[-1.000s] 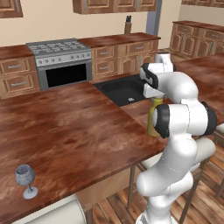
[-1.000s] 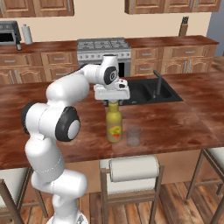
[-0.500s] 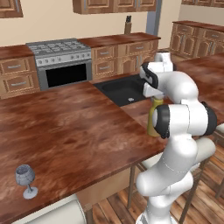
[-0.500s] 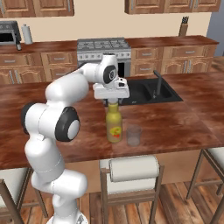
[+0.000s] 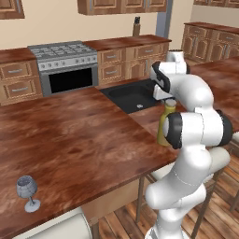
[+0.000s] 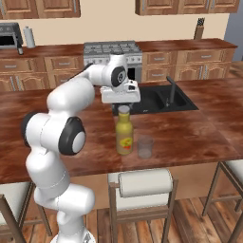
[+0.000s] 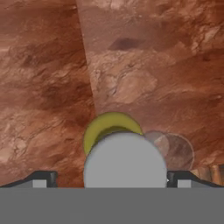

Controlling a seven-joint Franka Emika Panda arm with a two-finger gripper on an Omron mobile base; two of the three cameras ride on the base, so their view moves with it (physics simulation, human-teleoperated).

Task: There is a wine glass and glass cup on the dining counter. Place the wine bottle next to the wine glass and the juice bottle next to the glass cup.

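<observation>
One stout yellow juice bottle (image 6: pixel 125 136) upright beside clear straight-sided glass cup (image 6: pixel 145 147).

Directly beneath the gripper (image 6: pixel 122 102), a smooth mustard-yellow plastic-looking finish is shown on the juice bottle (image 6: pixel 124 136), with a matt pale cap and a printed paper-like label. Just beside it, the glass cup (image 6: pixel 145 147) is rendered as clear, greyish glass. Polished reddish-brown wood grain is seen across the dining counter (image 6: pixel 190 133) below.
</observation>
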